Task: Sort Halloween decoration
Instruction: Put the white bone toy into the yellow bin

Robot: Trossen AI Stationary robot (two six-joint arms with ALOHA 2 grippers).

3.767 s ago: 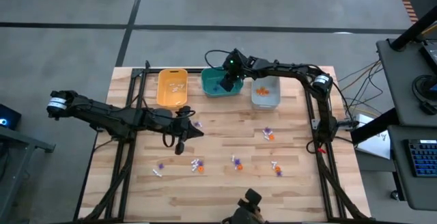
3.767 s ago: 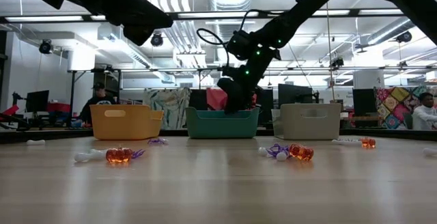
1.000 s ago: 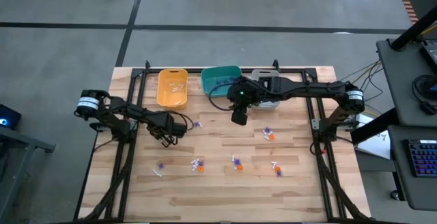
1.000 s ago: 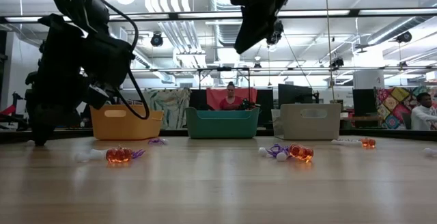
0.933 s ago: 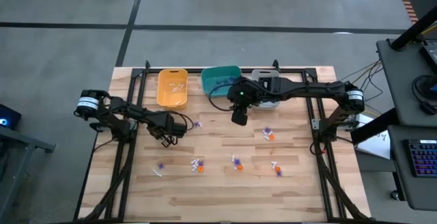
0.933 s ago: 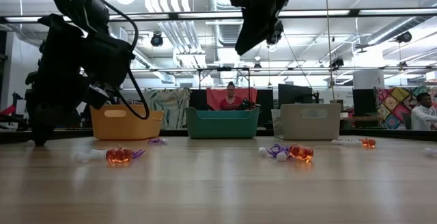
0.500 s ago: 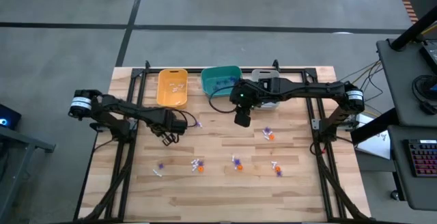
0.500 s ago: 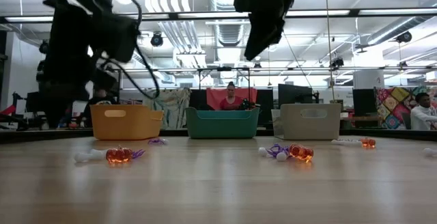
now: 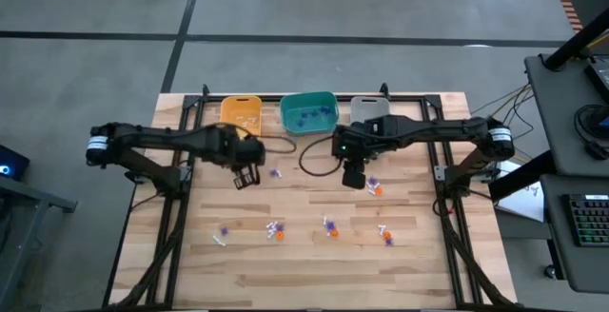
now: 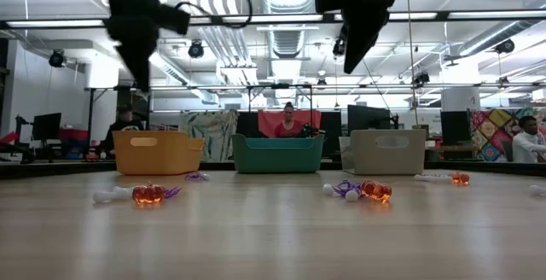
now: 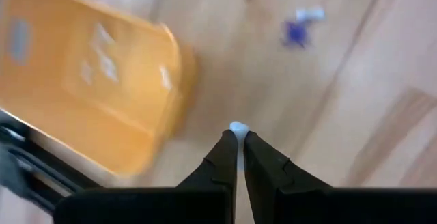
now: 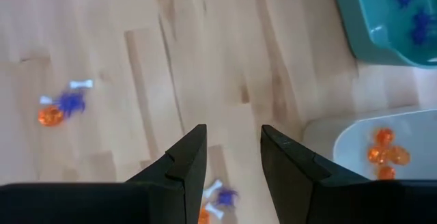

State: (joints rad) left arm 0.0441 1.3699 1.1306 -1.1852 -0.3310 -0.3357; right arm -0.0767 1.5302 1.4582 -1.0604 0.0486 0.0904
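Observation:
Tiny orange, purple and white Halloween decoration pieces lie scattered on the wooden table, among them a cluster (image 9: 373, 186) and a row near the front (image 9: 275, 228), (image 9: 329, 226), (image 9: 385, 234). My left gripper (image 9: 245, 174) hangs high above the table near the yellow bin (image 9: 240, 112), shut on a small white piece (image 11: 237, 127). My right gripper (image 9: 354, 179) hovers open above the table, beside the cluster, with nothing between its fingers (image 12: 184, 157). My left gripper pinches the small white piece between its two fingertips (image 11: 225, 145); only the piece's rounded end (image 11: 237, 126) shows past them. The fingers point steeply down. The piece is lifted well clear of the table.
Three bins stand in a row at the far edge: yellow with white pieces, teal (image 9: 309, 112) with purple pieces, grey (image 9: 369, 110) with orange pieces (image 12: 382, 149). A purple and white piece (image 9: 276, 172) lies near my left gripper. People show in the room beyond.
My left gripper has risen steeply from the table and moved toward the yellow bin, rolling as it went, with the white piece between its fingers. My right gripper has drifted toward the table's right and near edges, tipping further down, and stays open.

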